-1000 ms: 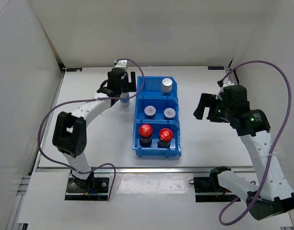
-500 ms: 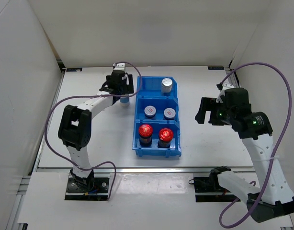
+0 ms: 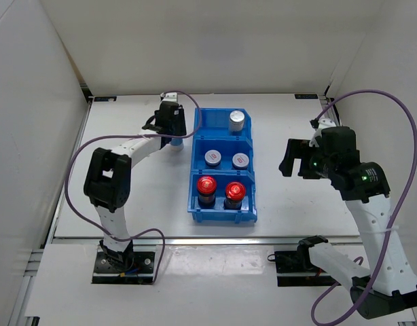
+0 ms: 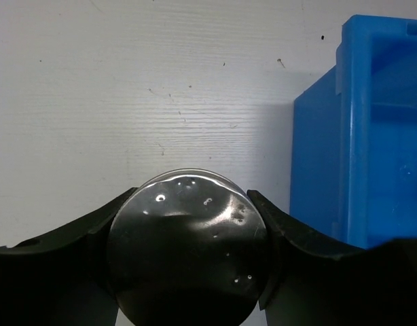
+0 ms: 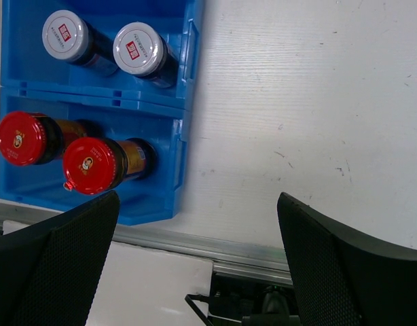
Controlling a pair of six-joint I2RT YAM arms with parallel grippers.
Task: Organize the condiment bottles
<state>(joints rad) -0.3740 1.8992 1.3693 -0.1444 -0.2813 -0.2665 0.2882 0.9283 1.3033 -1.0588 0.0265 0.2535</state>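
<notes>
White table boxed by white walls, left gripper reaching far beside blue bin, jaws clamped on silver bottle, right gripper hovering right of bin, jaws wide.

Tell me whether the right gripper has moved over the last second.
Yes, slightly. The right gripper has drifted toward the near edge of the table and a little farther from the bin.
</notes>
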